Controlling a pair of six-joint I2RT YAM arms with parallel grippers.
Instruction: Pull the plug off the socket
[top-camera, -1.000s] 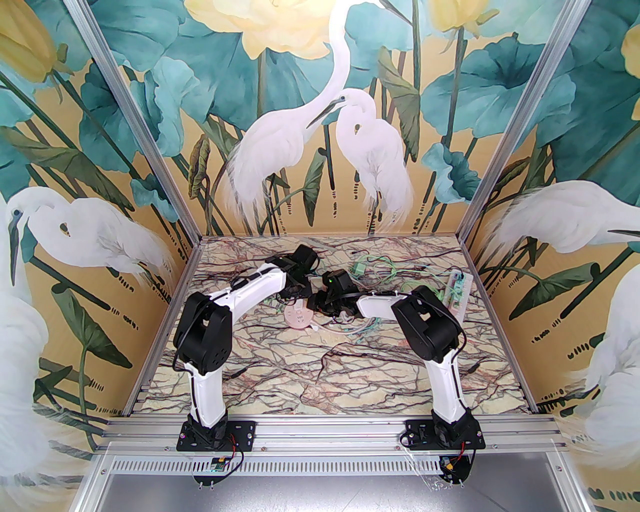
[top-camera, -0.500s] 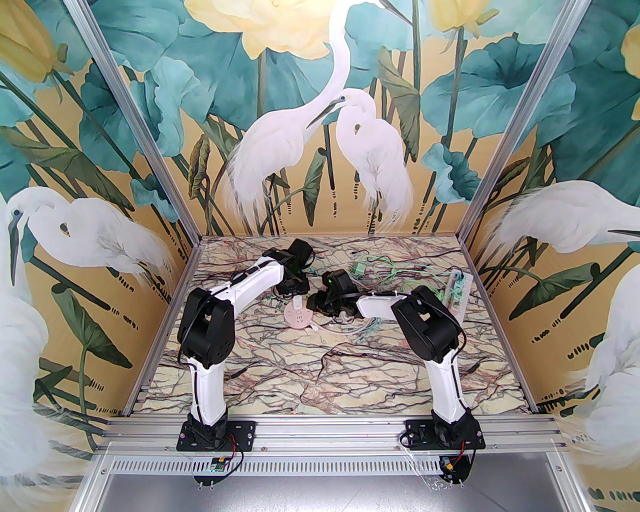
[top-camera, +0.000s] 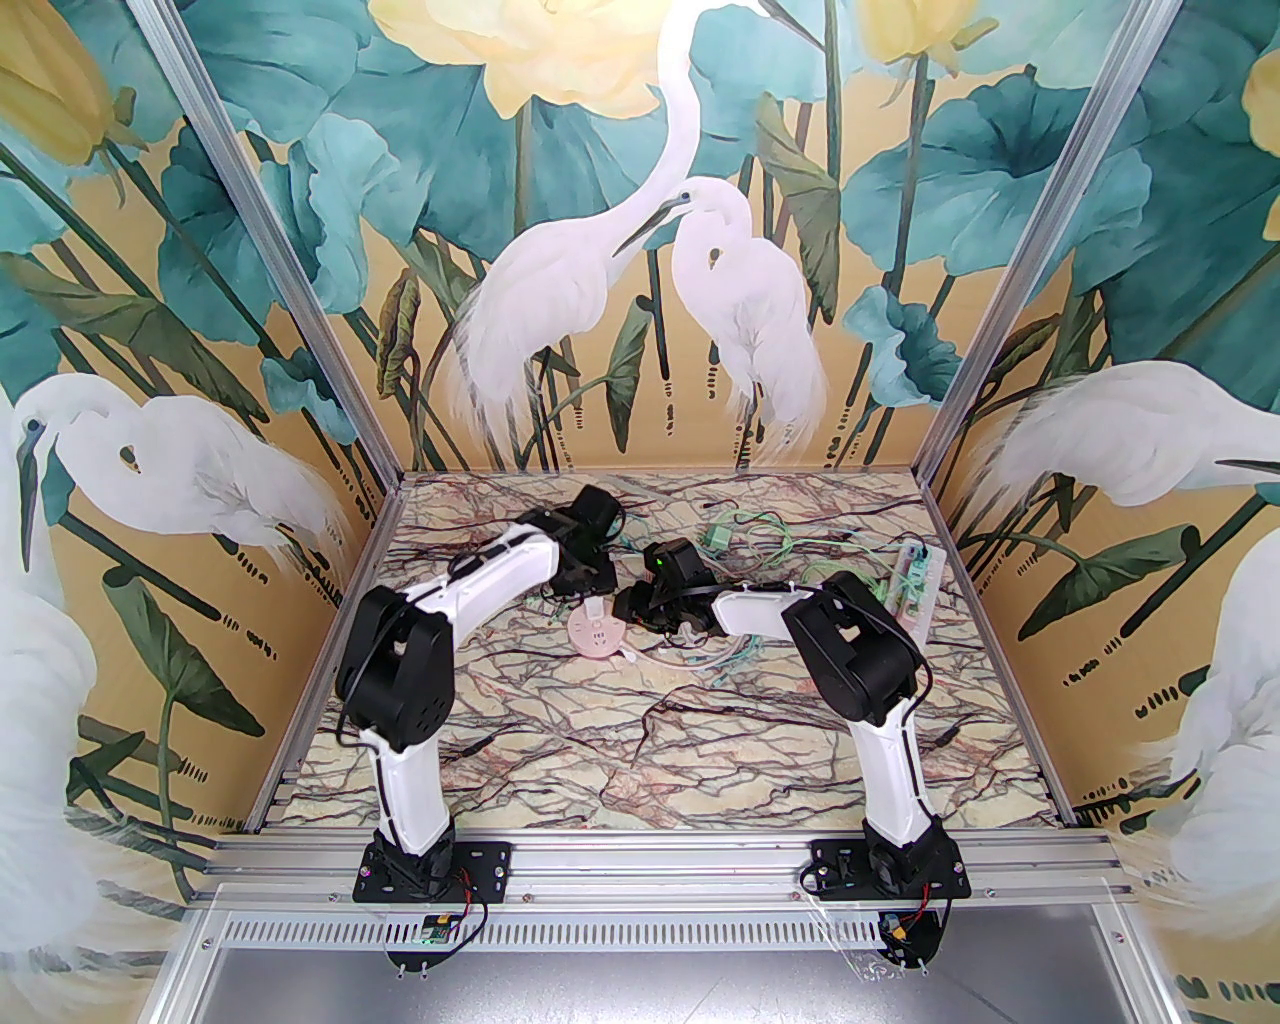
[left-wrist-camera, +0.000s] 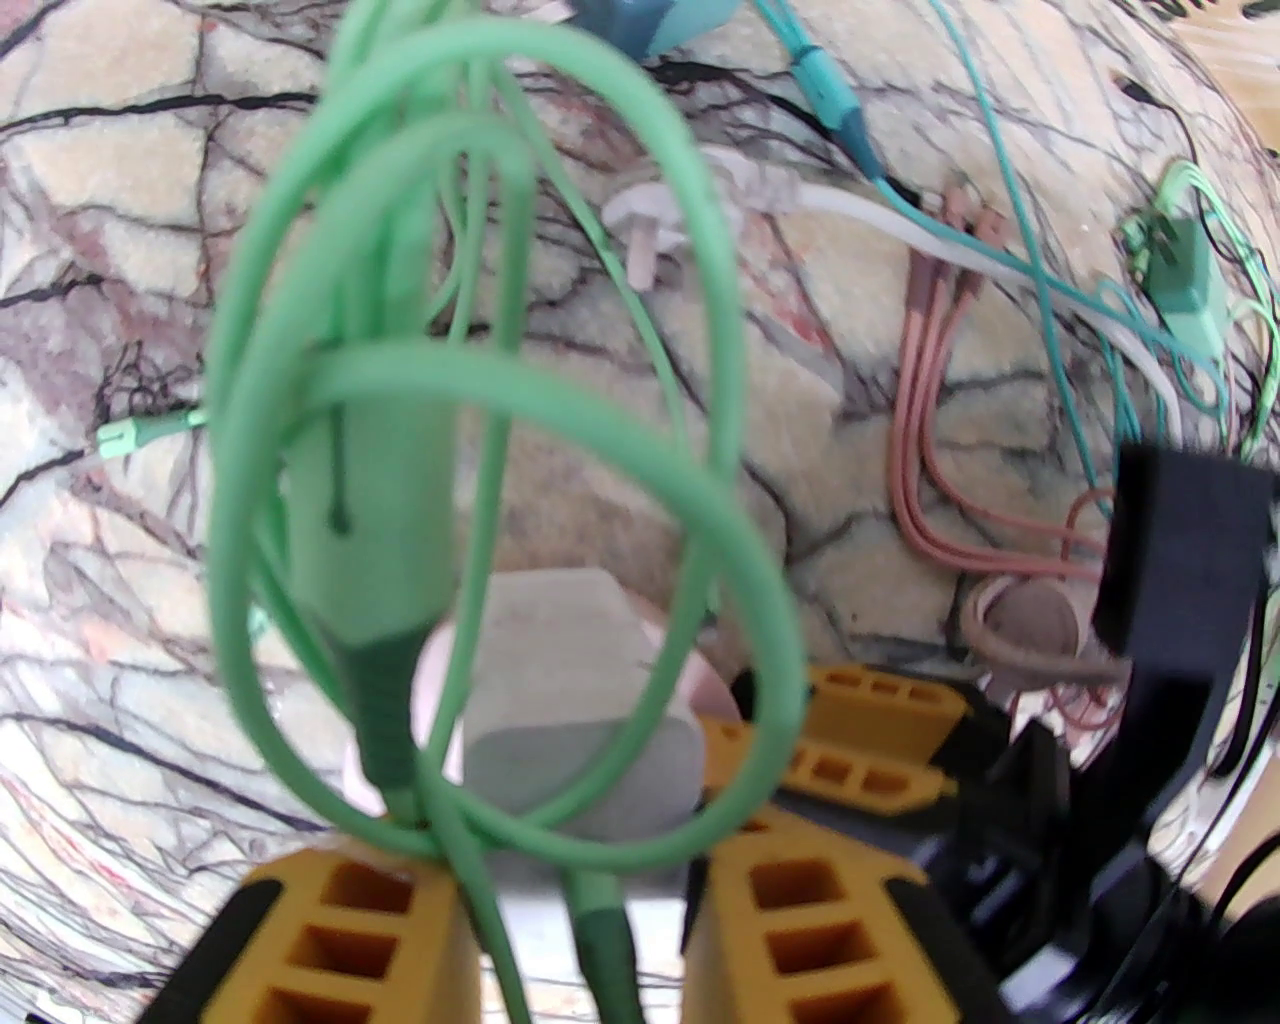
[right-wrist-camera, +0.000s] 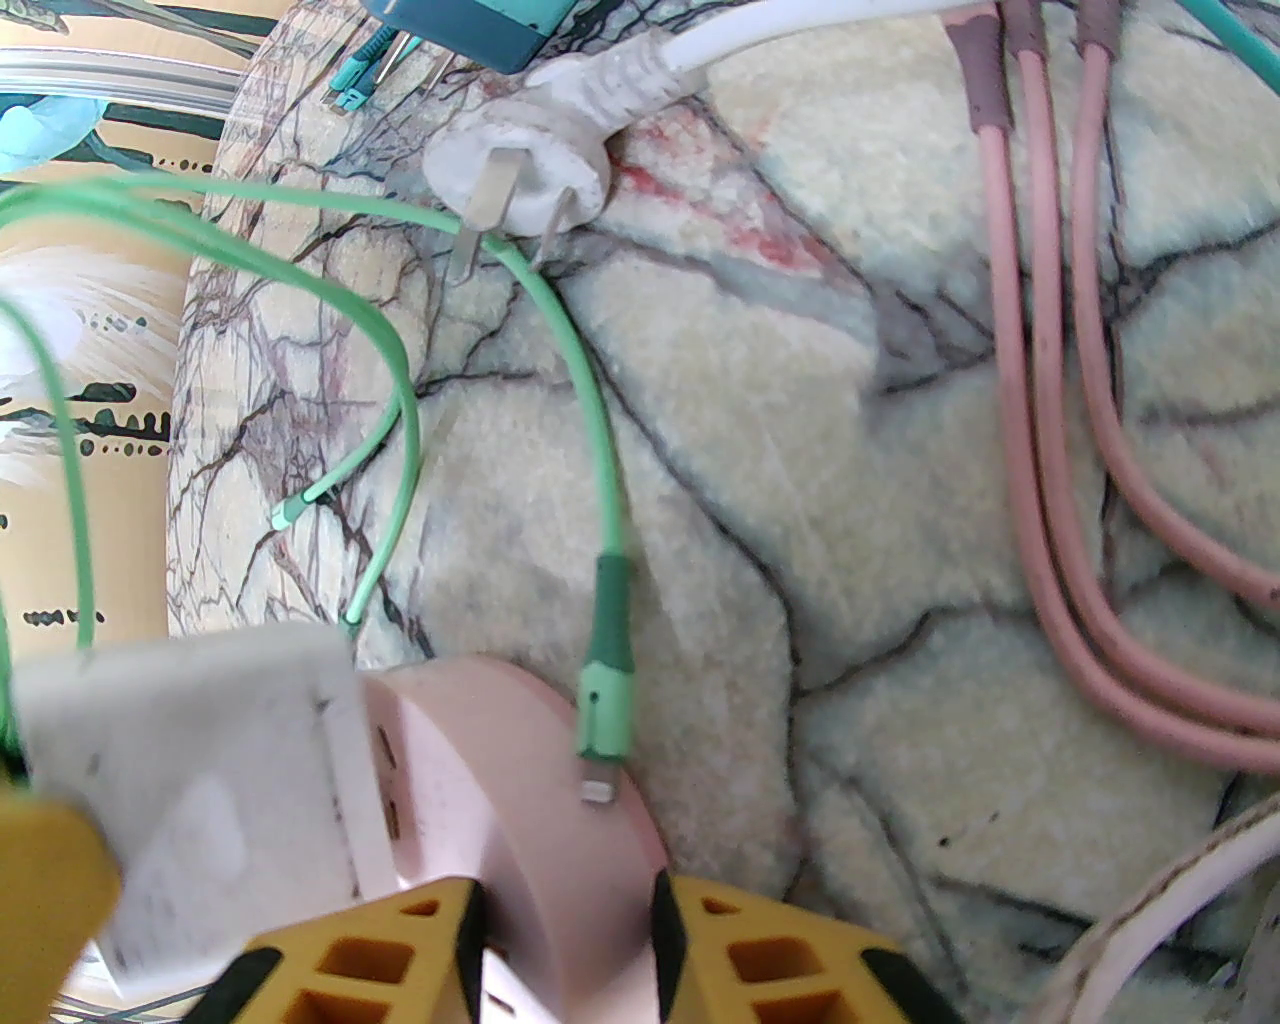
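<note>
Near the middle of the marbled table (top-camera: 700, 740), a little toward the far side, the round pink socket (top-camera: 593, 640) lies flat. The white plug (top-camera: 597, 607) is seated on its far part. The two arms reach in from left and right and meet over it.

In the right wrist view, the right gripper (right-wrist-camera: 565, 930) has its yellow fingers clamped on the socket's edge. The plug's body rests against the socket's face just to the left.

In the left wrist view, the left gripper (left-wrist-camera: 580, 880) has its fingers open just short of the plug, whose white body shows beyond the gap between them. A looped green cable (left-wrist-camera: 720, 500) hangs across in front of the plug, and one strand runs down between the fingers.

Beyond the socket in the right wrist view, a white lead (right-wrist-camera: 530, 170) with bare pins lies on the table. Three pink cables (right-wrist-camera: 1030, 400) run alongside it.
</note>
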